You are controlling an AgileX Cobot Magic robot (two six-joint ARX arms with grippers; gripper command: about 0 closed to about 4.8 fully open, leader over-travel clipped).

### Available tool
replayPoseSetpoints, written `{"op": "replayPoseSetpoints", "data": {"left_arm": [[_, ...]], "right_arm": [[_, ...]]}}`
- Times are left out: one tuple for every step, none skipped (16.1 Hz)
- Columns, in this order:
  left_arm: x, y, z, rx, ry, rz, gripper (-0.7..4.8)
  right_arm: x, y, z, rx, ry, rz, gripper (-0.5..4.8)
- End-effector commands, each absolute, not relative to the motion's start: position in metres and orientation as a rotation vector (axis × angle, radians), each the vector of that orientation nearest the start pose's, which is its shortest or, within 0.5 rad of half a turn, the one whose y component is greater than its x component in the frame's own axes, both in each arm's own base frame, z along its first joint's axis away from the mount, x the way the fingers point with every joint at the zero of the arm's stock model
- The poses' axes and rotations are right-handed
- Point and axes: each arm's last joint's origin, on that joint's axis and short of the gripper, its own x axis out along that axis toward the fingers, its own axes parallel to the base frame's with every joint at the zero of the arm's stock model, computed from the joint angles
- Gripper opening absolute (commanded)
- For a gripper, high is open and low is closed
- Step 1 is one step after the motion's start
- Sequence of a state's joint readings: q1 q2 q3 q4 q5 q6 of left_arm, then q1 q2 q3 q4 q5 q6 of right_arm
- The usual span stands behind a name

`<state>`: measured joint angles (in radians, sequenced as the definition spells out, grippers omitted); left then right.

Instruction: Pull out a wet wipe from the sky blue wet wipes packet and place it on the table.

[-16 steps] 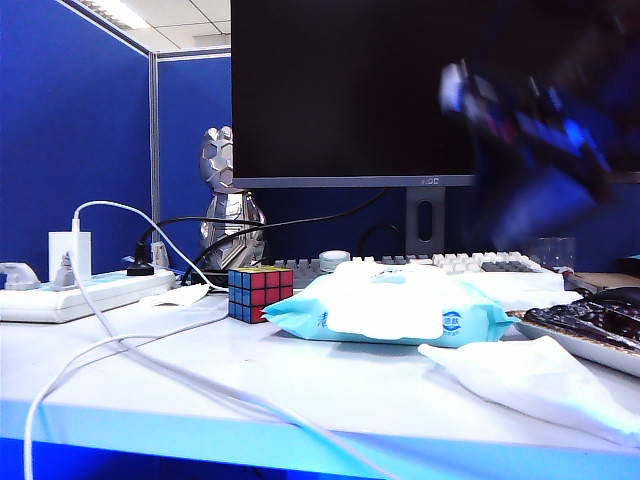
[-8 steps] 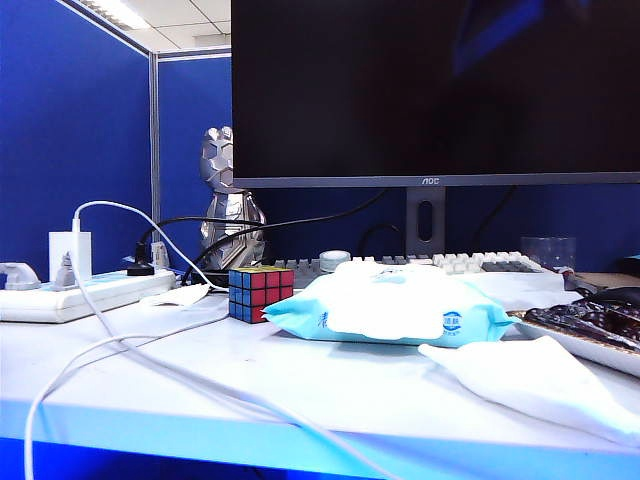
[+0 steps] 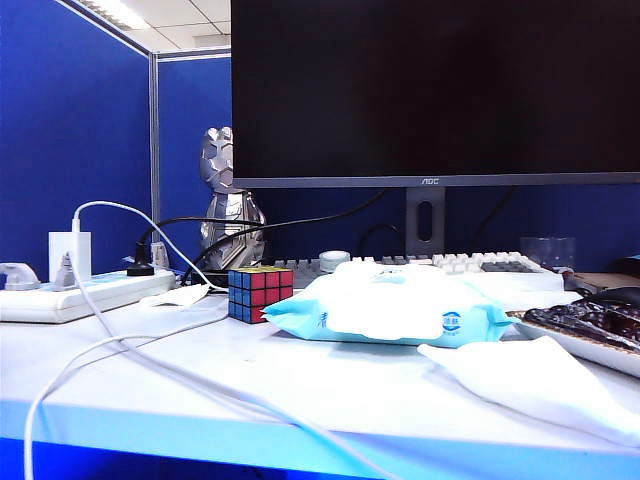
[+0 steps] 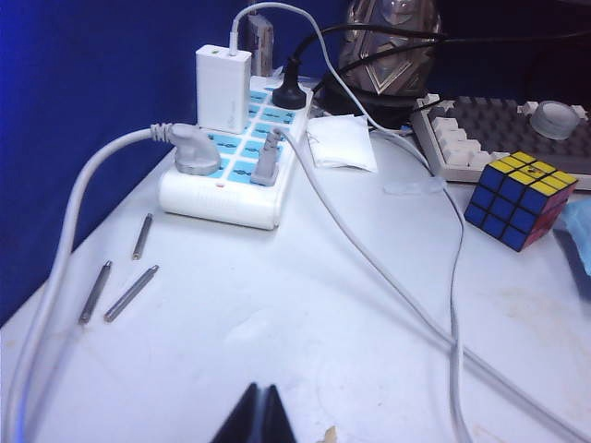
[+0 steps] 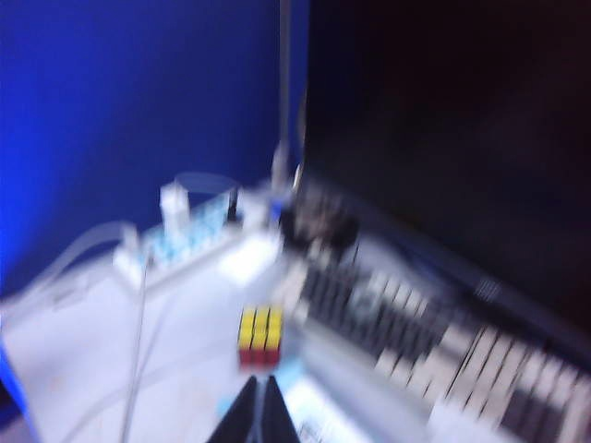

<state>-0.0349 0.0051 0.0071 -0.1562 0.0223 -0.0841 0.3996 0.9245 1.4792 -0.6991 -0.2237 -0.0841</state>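
Note:
The sky blue wet wipes packet [image 3: 390, 305] lies flat in the middle of the table [image 3: 300, 395], white flap label up. A white wet wipe [image 3: 530, 385] lies crumpled on the table to the right of the packet, near the front edge. Neither gripper shows in the exterior view. My right gripper [image 5: 259, 406] is shut and empty, high above the packet's corner [image 5: 288, 371]; that view is motion-blurred. My left gripper [image 4: 261, 411] is shut with nothing in it, over bare table near the power strip, with the packet's edge [image 4: 584, 245] far to its side.
A Rubik's cube [image 3: 260, 292] stands left of the packet. A white power strip [image 3: 85, 295] with plugs, trailing white cables [image 3: 150, 365] and a paper scrap [image 4: 342, 143] are on the left. A keyboard [image 3: 420, 265] and monitor [image 3: 430, 90] are behind, a dark tray [image 3: 590, 330] on the right.
The right arm, a blur in front of the monitor at the upper right a second ago, has left the exterior view. Packet and wipe have not moved.

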Motion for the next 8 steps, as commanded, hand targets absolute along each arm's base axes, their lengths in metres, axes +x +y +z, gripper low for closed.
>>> {"op": "replayPoseSetpoints", "data": {"left_arm": [[0.096, -0.004, 0.149, -0.085, 0.162, -0.050, -0.01], [0.096, -0.004, 0.149, -0.085, 0.162, -0.050, -0.01], [0.096, -0.004, 0.149, -0.085, 0.162, -0.050, -0.01], [0.096, -0.004, 0.149, -0.085, 0.162, -0.050, -0.01], [0.096, -0.004, 0.149, -0.085, 0.162, -0.050, -0.01], [0.096, -0.004, 0.149, -0.085, 0.162, -0.050, -0.01], [0.096, -0.004, 0.149, -0.085, 0.162, -0.050, -0.01], [0.096, -0.004, 0.149, -0.085, 0.162, -0.050, -0.01]], "right_arm": [[0.089, 0.044, 0.492, -0.087, 0.005, 0.601, 0.03], [0.071, 0.036, 0.494, -0.083, -0.033, 0.589, 0.03], [0.052, 0.027, 0.495, -0.080, -0.065, 0.553, 0.03], [0.035, 0.018, 0.492, -0.078, -0.075, 0.516, 0.03], [0.024, 0.012, 0.488, -0.085, -0.061, 0.468, 0.03], [0.019, 0.009, 0.481, -0.121, -0.050, 0.414, 0.03], [0.016, 0.006, 0.471, -0.147, -0.063, 0.354, 0.03], [0.017, 0.006, 0.459, -0.145, -0.094, 0.313, 0.03]]}}
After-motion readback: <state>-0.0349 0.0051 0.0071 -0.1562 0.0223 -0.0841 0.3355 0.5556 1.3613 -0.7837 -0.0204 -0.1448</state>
